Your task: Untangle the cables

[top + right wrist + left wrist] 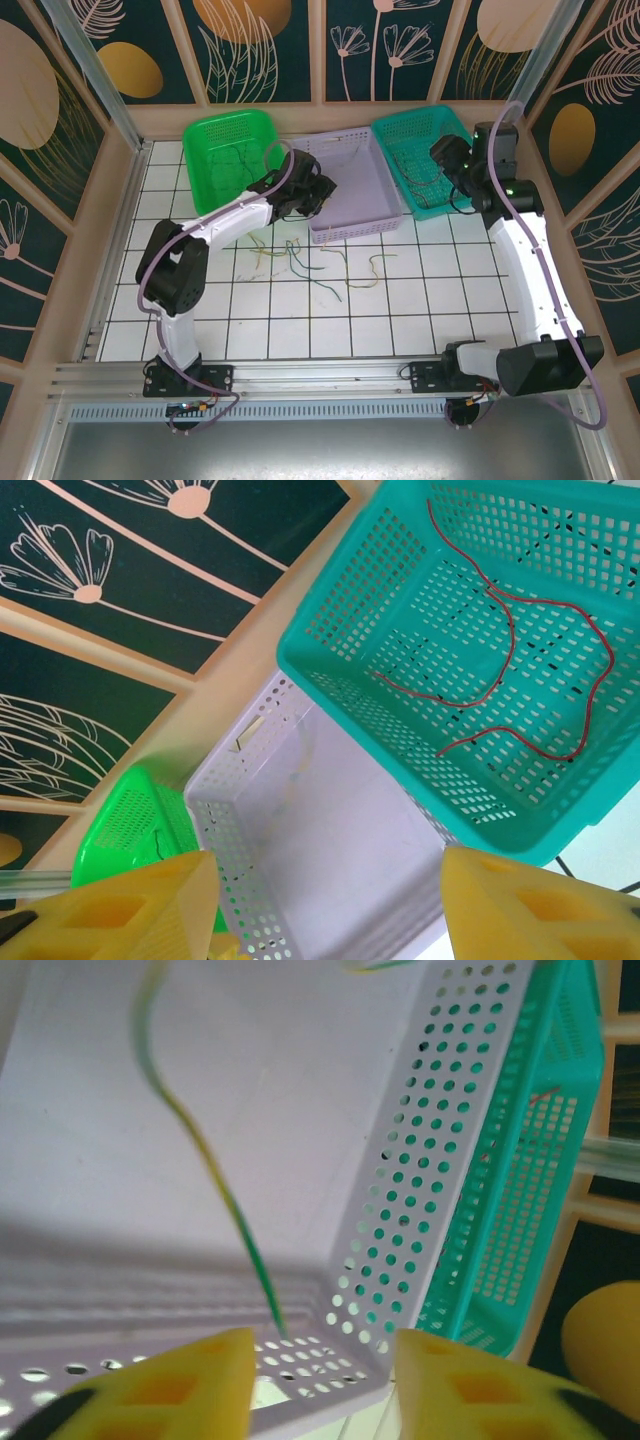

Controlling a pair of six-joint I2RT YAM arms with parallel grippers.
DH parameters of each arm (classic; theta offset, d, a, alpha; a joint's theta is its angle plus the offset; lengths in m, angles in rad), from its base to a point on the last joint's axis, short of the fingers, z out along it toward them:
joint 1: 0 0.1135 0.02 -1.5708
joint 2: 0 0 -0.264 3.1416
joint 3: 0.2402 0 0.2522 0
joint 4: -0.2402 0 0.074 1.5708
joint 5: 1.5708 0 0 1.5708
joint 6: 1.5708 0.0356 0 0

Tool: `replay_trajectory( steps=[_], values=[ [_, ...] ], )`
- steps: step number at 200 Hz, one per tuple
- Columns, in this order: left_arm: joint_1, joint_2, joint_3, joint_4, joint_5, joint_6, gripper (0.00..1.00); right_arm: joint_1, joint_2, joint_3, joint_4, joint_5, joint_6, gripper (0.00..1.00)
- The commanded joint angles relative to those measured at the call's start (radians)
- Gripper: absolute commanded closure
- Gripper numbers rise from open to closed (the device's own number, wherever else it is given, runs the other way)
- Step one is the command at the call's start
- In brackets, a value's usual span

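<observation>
A green-and-yellow cable (215,1185) snakes blurred down inside the lilac basket (300,1090), its lower end just ahead of my left gripper (322,1360). That gripper's yellow fingers stand apart with nothing between them; it hovers over the basket's near left corner (312,195). Several loose cables (300,258), green, yellow and orange, lie tangled on the white tiles in front of the baskets. Two red cables (505,650) lie in the teal basket (330,670). My right gripper (328,880) is open and empty above that basket.
Three baskets stand side by side at the back: green (205,140) with thin wires in it, lilac (355,180) in the middle, teal (420,115) on the right. Wooden walls (120,170) frame the tiled table. Thick lilac-grey hoses run along both arms.
</observation>
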Motion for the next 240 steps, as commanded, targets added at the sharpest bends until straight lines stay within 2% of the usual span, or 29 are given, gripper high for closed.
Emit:
replay_trajectory(
  steps=[1,16,38,60,85,103,130,147,166,214,240],
  values=[
    [-0.01,0.017,0.06,0.067,0.063,-0.017,0.43,-0.008,-0.033,-0.021,-0.018,-0.017,0.002,0.39],
    [-0.013,0.005,0.104,0.017,0.063,0.015,0.36,-0.005,-0.036,-0.03,-0.027,-0.028,-0.004,0.39],
    [-0.014,-0.061,0.11,-0.041,0.013,0.059,0.31,0.016,-0.069,-0.099,-0.018,-0.044,-0.016,0.39],
    [-0.013,-0.134,0.088,-0.111,-0.04,0.104,0.29,0.107,-0.121,-0.228,0.032,-0.038,-0.051,0.39],
    [-0.013,-0.241,0.026,-0.172,-0.099,0.166,0.31,0.262,-0.173,-0.413,0.112,-0.019,-0.101,0.39],
    [-0.013,-0.305,-0.035,-0.219,-0.093,0.255,0.36,0.281,-0.172,-0.52,0.098,-0.046,-0.056,0.39],
    [-0.039,-0.378,-0.171,-0.232,-0.025,0.391,0.38,0.274,-0.093,-0.599,0.052,-0.144,0.082,0.39],
    [-0.078,-0.399,-0.232,-0.223,-0.021,0.429,0.36,0.28,-0.075,-0.665,0.136,-0.207,0.182,0.39],
    [-0.125,-0.39,-0.282,-0.164,-0.027,0.452,0.34,0.297,-0.038,-0.695,0.216,-0.223,0.252,0.39],
    [-0.168,-0.319,-0.3,-0.145,-0.081,0.468,0.37,0.345,0.145,-0.665,0.304,-0.19,0.212,0.4],
    [-0.169,-0.334,-0.304,-0.152,-0.088,0.475,0.37,0.376,0.238,-0.618,0.297,-0.147,0.172,0.46]
  ],
)
